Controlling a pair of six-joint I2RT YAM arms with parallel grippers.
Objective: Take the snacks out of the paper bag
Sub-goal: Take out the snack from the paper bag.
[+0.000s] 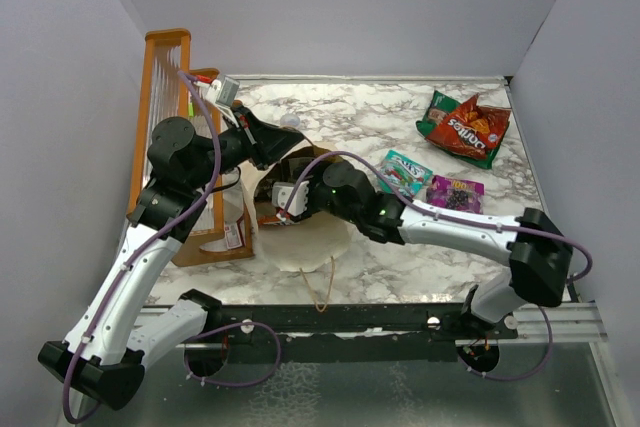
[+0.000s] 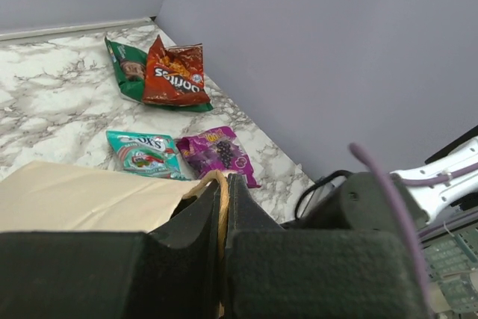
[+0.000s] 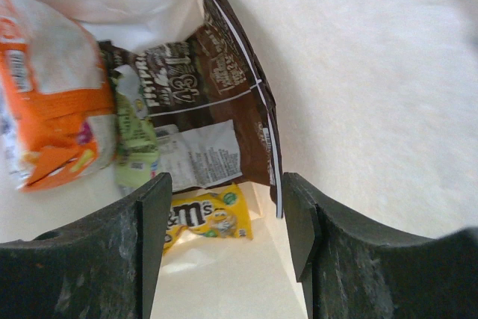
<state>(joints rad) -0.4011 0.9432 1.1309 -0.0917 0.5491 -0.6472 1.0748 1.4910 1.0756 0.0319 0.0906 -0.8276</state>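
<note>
Right claw, spread astride the glossy brown chip packet in the cream paper bag, might, I fear, nip only its edge.

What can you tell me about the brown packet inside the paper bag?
The brown packet is dark, glossy film with white lettering and a white printed panel. It lies creased inside the paper bag, its right edge lifted. A green packet lies against its left side; a yellow M&M's pack pokes out below. The open right end effector hangs over it.
</note>
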